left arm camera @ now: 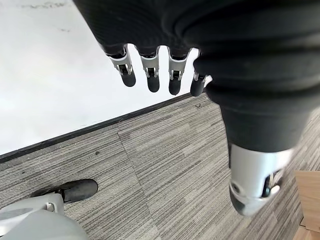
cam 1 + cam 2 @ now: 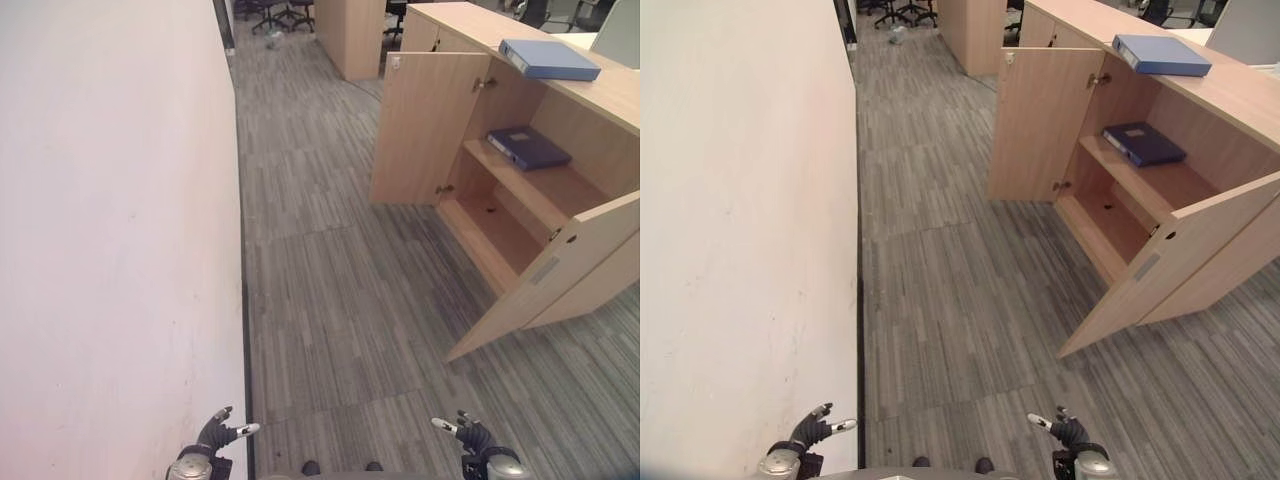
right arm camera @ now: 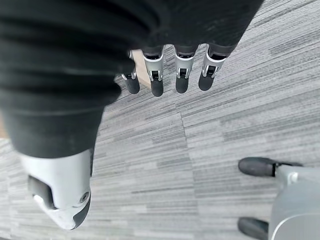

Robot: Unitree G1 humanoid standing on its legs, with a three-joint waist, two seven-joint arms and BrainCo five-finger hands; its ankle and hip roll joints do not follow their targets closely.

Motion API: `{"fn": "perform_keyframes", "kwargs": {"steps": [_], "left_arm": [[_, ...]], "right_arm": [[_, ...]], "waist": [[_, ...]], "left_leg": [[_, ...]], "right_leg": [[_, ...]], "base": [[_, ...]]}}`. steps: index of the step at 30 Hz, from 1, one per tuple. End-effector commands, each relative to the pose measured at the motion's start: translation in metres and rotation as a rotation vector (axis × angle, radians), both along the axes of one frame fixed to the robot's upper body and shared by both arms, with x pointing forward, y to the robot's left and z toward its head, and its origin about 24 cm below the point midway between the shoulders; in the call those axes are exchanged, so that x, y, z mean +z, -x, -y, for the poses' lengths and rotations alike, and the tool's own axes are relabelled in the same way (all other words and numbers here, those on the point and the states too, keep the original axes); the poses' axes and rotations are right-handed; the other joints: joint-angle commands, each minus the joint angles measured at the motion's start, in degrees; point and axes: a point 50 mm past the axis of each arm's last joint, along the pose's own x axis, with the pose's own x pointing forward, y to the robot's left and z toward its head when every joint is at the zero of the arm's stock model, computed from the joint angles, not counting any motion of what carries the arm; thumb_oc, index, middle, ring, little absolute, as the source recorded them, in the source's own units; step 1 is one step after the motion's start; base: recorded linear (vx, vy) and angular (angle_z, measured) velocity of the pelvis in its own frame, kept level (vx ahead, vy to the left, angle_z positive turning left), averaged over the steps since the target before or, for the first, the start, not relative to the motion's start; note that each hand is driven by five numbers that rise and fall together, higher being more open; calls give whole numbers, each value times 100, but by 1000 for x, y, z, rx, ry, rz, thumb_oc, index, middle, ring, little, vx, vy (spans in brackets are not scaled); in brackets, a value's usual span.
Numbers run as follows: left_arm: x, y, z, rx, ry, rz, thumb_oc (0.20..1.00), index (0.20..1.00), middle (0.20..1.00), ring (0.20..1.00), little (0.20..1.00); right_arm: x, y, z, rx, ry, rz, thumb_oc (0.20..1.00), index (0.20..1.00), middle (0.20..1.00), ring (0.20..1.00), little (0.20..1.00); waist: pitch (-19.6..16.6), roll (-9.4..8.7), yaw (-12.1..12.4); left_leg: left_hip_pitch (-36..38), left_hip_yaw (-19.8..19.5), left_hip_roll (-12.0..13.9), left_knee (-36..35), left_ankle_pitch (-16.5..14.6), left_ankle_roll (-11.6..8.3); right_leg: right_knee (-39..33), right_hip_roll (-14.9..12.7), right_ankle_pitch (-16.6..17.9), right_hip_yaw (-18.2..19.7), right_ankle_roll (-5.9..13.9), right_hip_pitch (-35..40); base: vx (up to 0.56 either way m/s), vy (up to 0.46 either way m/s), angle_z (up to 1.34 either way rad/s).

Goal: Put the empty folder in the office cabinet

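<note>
A light blue folder (image 2: 549, 59) lies flat on top of the wooden office cabinet (image 2: 610, 95) at the upper right. Both cabinet doors (image 2: 425, 125) stand open. A dark blue folder (image 2: 528, 147) rests on the upper shelf inside. My left hand (image 2: 216, 436) hangs low at the bottom left by the wall, fingers relaxed and holding nothing. My right hand (image 2: 468, 436) hangs at the bottom right, also open and empty. Both hands are far from the cabinet. Their wrist views show straight fingers (image 1: 150, 72) and fingers (image 3: 156, 75) over grey carpet.
A long white wall (image 2: 110, 230) runs along my left side. Grey striped carpet (image 2: 330, 290) stretches ahead to the cabinet. The near open door (image 2: 560, 270) juts out into the floor. Another wooden cabinet (image 2: 352, 35) and office chairs (image 2: 270, 12) stand at the far end.
</note>
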Motion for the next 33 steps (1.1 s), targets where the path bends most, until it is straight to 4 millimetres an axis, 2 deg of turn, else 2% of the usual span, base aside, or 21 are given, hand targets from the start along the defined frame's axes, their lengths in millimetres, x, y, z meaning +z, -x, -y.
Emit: {"fn": "perform_keyframes", "kwargs": {"steps": [1,13,17,26,33], "left_arm": [[9,-17,-9,-21,-26,60,1000,1000,1000,1000,1000],[7,-16,-7,-26,-20,53,1000,1000,1000,1000,1000],[10,-23,-6,-29,-16,80,1000,1000,1000,1000,1000],[13,-28,-7,-27,-14,99,1000,1000,1000,1000,1000],[22,-43,-7,-44,-10,158,1000,1000,1000,1000,1000]], "right_arm": [[7,-11,5,24,6,60,1000,1000,1000,1000,1000],[3,-3,7,-2,6,25,1000,1000,1000,1000,1000],[5,-7,7,-1,5,38,1000,1000,1000,1000,1000],[8,-12,10,9,20,57,1000,1000,1000,1000,1000],[14,-20,13,19,29,99,1000,1000,1000,1000,1000]], "waist": [[-39,-128,33],[-48,-108,10],[-52,-106,5],[-30,-77,-29],[54,-36,-88]], "left_leg": [[-31,-580,294,19,-350,-246],[8,-587,292,19,-399,-247],[-36,-587,295,19,-338,-255],[11,-598,337,19,-416,-279],[-7,-600,533,45,-378,-360]], "right_leg": [[79,-325,-328,358,544,144],[79,-323,-377,333,528,201],[94,-321,-324,337,531,144],[108,-281,-425,333,494,188],[536,-59,-617,383,366,-24]], "base": [[0,0,0],[-4,0,0],[-9,-8,0],[25,-31,0],[20,-108,1]]}}
